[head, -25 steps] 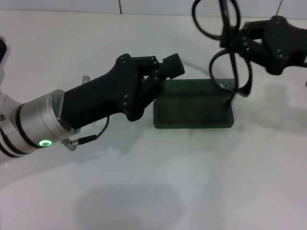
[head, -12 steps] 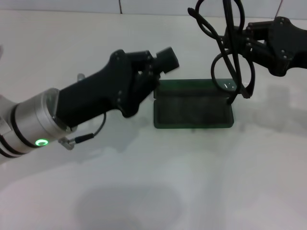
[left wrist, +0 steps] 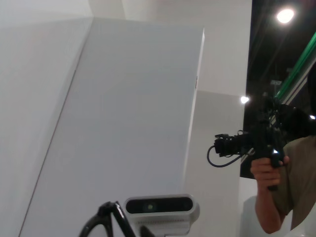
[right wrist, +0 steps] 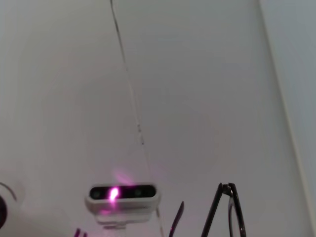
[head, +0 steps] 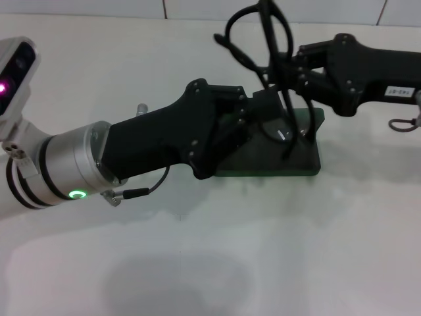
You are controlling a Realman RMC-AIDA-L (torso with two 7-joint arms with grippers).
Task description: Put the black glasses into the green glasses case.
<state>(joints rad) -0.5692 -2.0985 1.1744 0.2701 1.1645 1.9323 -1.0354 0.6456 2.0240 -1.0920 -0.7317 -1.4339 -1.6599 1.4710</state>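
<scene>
White tabletop [head: 197,263] filled your head view, with a tiled wall edge along the 12 o'clock side. You had the case [head: 304,160] lying near centre, toward 2 o'clock, dark green and flat on the table; whether its lid was up could not be told, since both arms covered most of it.

Your left gripper [head: 266,108] reached in from 9 o'clock, its bulky black body lying across the case's 9 o'clock half and hiding that end. Its fingers were almost shut. A short cable [head: 135,192] hung under its silver wrist ring, where a green light [head: 78,194] glowed.

Your right gripper [head: 289,66] came in from 3 o'clock, above the case's far edge, pinched onto the glasses [head: 253,39]. They were held up on edge, clear of the table: one rim lay toward 12 o'clock, the other toward 6 o'clock, and one thin temple arm hung well above the case. The left gripper's nose sat just beside that hanging arm, crowding it.

From the left wrist, you saw white panels, a camera bar [left wrist: 159,205] and a person [left wrist: 291,177] holding a camera rig [left wrist: 247,143] at 3 o'clock. From the right wrist, white wall, a camera [right wrist: 123,194] glowing pink, and part of the frame at 5 o'clock.
</scene>
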